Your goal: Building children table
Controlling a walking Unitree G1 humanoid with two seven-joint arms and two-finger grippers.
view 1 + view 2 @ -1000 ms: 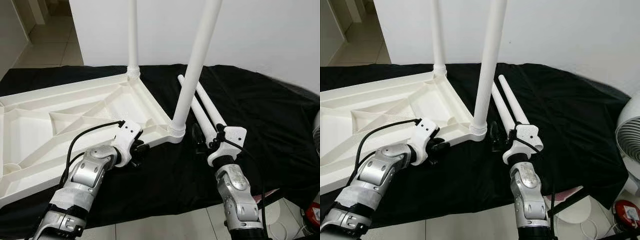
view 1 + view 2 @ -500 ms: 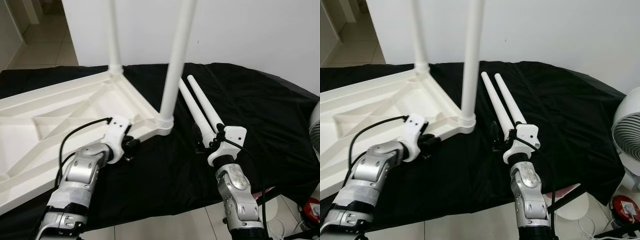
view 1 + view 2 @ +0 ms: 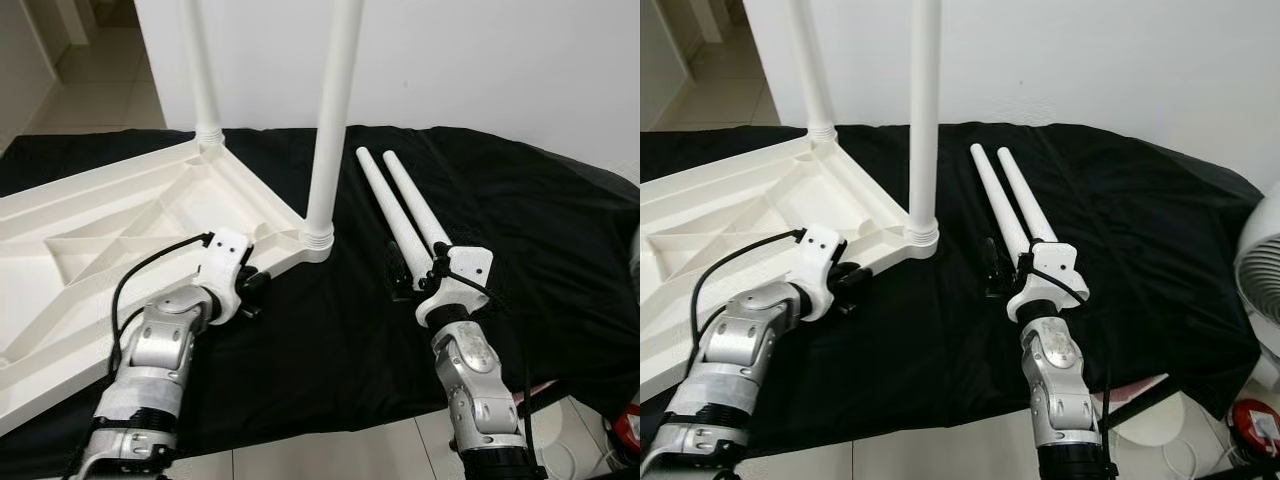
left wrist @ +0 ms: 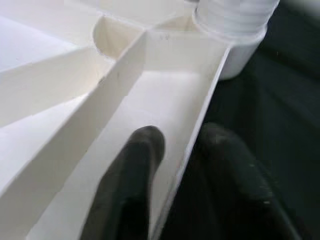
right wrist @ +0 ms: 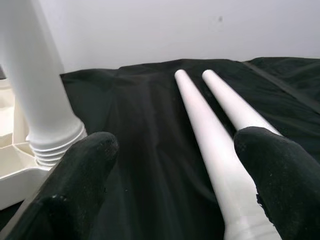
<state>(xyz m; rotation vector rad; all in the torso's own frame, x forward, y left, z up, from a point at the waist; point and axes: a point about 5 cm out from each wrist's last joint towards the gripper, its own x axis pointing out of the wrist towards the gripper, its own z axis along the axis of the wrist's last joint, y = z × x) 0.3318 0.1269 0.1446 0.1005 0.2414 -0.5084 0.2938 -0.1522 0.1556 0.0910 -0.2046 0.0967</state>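
Note:
A white plastic tabletop [image 3: 120, 230] lies upside down on a black cloth. Two white legs stand screwed into it, one at the near corner [image 3: 332, 120] and one at the far corner [image 3: 200, 70]. My left gripper [image 3: 255, 295] is partly open astride the tabletop's rim [image 4: 200, 130] just short of the near corner socket [image 4: 235, 30], one finger inside the rim and one outside. Two loose legs [image 3: 385, 205] lie side by side on the cloth. My right gripper [image 3: 400, 275] is open at their thick ends, and the nearer loose leg [image 5: 210, 130] runs out between its fingers.
The black cloth [image 3: 520, 230] covers the low surface up to a white wall. A white fan [image 3: 1265, 270] stands at the right edge. On the tiled floor below it are a white round object [image 3: 1150, 415] and a red item [image 3: 1255, 425].
The tabletop's near corner has slid left, away from the loose legs, with my left gripper astride its rim. My right gripper stays by the loose legs. The camera has shifted a little.

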